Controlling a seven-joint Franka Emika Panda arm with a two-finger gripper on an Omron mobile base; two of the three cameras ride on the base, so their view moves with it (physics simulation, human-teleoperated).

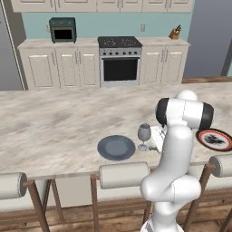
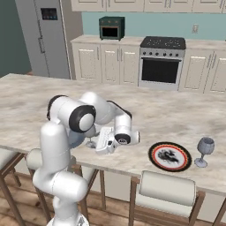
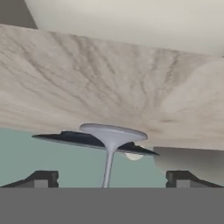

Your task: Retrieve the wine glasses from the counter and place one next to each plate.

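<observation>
Marbled bar top (image 1: 54, 122); slate plate (image 1: 116, 147), wine glass (image 1: 144, 134) upright just beside it; rimmed plate (image 2: 170, 156), second glass (image 2: 205, 148) alongside; gripper (image 3: 111, 178) spread open around the stem, nothing held; placement apparently complete.

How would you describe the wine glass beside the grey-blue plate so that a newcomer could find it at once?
On the long marbled bar top, find the plain grey-blue plate ahead of the white arm. The wine glass stands upright just right of it; the other glass stands beside the dark plate with a reddish rim.
</observation>
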